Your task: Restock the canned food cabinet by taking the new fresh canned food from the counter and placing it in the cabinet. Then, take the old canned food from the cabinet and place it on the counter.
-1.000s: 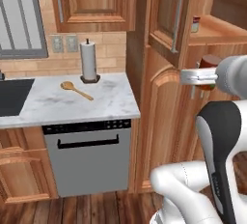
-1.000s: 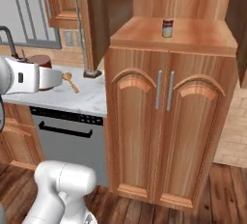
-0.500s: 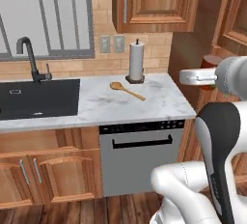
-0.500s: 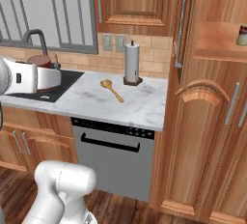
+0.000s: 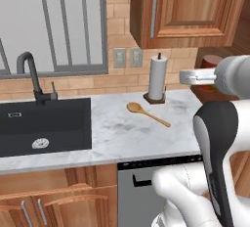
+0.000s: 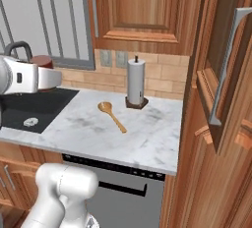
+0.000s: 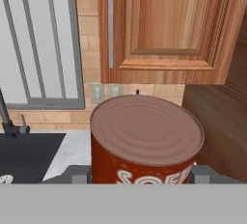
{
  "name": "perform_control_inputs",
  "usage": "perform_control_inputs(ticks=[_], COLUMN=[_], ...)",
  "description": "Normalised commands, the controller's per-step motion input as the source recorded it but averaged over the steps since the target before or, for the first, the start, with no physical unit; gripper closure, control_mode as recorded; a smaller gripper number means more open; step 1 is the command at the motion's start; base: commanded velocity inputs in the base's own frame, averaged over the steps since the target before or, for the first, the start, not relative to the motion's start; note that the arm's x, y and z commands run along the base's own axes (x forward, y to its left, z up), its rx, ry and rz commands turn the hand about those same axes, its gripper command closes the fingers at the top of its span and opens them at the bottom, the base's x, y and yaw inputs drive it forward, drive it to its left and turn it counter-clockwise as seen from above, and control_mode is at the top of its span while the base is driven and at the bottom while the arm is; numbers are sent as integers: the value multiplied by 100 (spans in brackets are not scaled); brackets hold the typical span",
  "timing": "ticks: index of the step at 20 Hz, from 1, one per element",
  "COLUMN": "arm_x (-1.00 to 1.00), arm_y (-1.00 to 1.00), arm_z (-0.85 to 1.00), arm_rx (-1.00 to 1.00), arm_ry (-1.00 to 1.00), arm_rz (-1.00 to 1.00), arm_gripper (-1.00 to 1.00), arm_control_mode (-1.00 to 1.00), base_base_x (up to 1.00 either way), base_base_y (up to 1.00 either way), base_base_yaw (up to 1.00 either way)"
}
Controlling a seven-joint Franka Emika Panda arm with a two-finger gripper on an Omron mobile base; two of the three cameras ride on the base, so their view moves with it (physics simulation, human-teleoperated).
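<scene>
Old canned food [image 7: 144, 143] sits clamped between the jaws, carried high above the worktop [image 5: 122, 133]. For a clean set-down, I'd lower it level onto bare marble below, clear of the wooden spoon [image 5: 146, 114].

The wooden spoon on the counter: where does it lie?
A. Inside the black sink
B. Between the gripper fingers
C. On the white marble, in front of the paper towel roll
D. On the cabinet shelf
C. The wooden spoon lies flat on the marble counter, just in front of the upright paper towel roll and right of the black sink.
</scene>
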Motion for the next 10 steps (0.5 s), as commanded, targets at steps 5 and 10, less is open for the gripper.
perform_control_inputs(ticks=[5,10], arm_x=[6,27], arm_y=[0,-2], arm_z=[-39,-98], arm_rx=[-1,0], arm_ry=[3,30], arm_rz=[1,14], arm_gripper=[100,100], arm_control_mode=[-100,-100], base_base_x=[7,0], base_base_y=[0,0], base_base_yaw=[0,0])
